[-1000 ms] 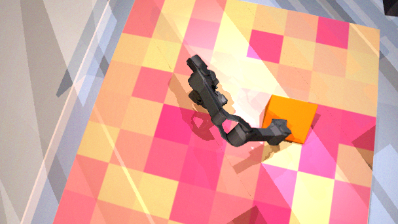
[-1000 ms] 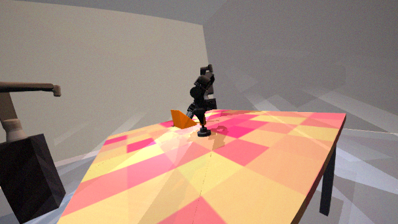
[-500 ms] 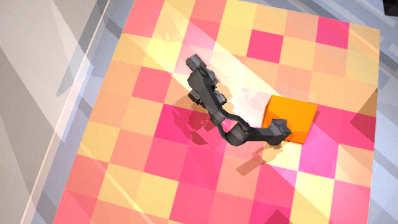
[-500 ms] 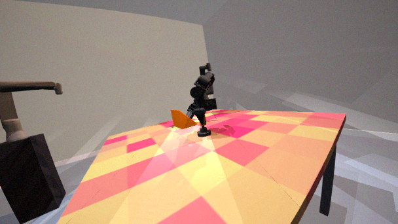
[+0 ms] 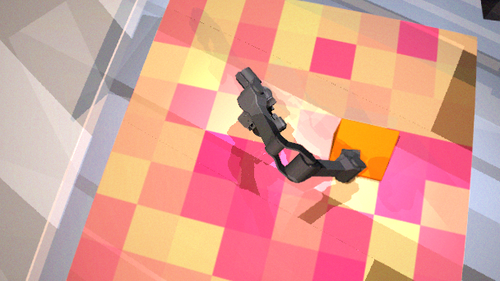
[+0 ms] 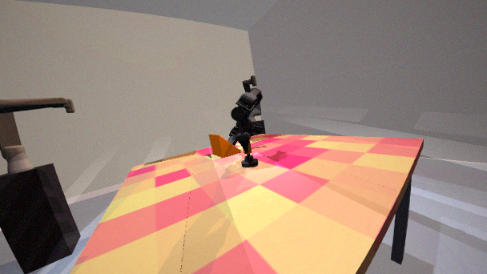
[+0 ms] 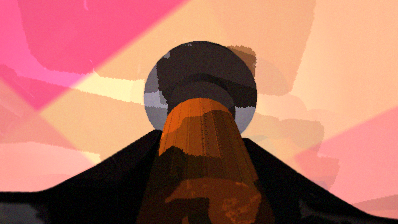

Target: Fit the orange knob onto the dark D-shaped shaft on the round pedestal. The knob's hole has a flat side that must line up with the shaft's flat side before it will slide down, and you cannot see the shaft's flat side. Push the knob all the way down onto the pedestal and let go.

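Note:
The orange knob [image 7: 206, 127] is held upright between the fingers of my gripper [image 7: 200, 141] [image 6: 247, 147], which is shut on it. The round dark pedestal [image 7: 195, 60] [image 6: 250, 162] stands on the table under the knob. In the wrist view the knob's lower end is lined up over the pedestal's raised dark middle. The shaft's flat side and the knob's hole are hidden, and I cannot tell whether the knob touches the pedestal. In the top view the arm hides the knob, the pedestal and the fingertips.
An orange wedge-shaped block [image 5: 370, 141] [image 6: 223, 147] stands on the checkered table [image 5: 164, 230] [image 6: 256, 204], close to the arm. A second, brownish arm [image 6: 36, 105] on a dark box [image 6: 32, 216] stands off the table at the left in the exterior view.

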Robot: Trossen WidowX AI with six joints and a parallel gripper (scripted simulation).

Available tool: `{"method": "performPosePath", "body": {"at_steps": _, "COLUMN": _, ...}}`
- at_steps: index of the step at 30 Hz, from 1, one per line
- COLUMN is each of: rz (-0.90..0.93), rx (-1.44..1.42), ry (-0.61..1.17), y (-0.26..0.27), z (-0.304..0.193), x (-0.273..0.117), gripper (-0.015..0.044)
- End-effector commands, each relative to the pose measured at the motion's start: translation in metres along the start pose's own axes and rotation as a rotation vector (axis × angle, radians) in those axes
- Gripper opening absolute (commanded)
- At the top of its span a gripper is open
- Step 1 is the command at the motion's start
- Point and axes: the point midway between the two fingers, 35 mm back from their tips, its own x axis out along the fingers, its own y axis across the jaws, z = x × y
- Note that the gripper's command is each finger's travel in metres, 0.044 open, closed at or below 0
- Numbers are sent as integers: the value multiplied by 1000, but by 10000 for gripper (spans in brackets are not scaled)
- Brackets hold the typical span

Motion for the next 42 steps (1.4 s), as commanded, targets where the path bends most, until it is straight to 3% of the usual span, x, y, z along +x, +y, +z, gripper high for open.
{"method": "performPosePath", "body": {"at_steps": 1, "rz": -6, "rx": -7, "ry": 3, "y": 1, "z": 1, "x": -4, "gripper": 0}}
{"method": "performPosePath", "body": {"at_steps": 42, "rz": -6, "rx": -7, "ry": 3, "y": 1, "z": 2, "x": -3, "gripper": 0}}
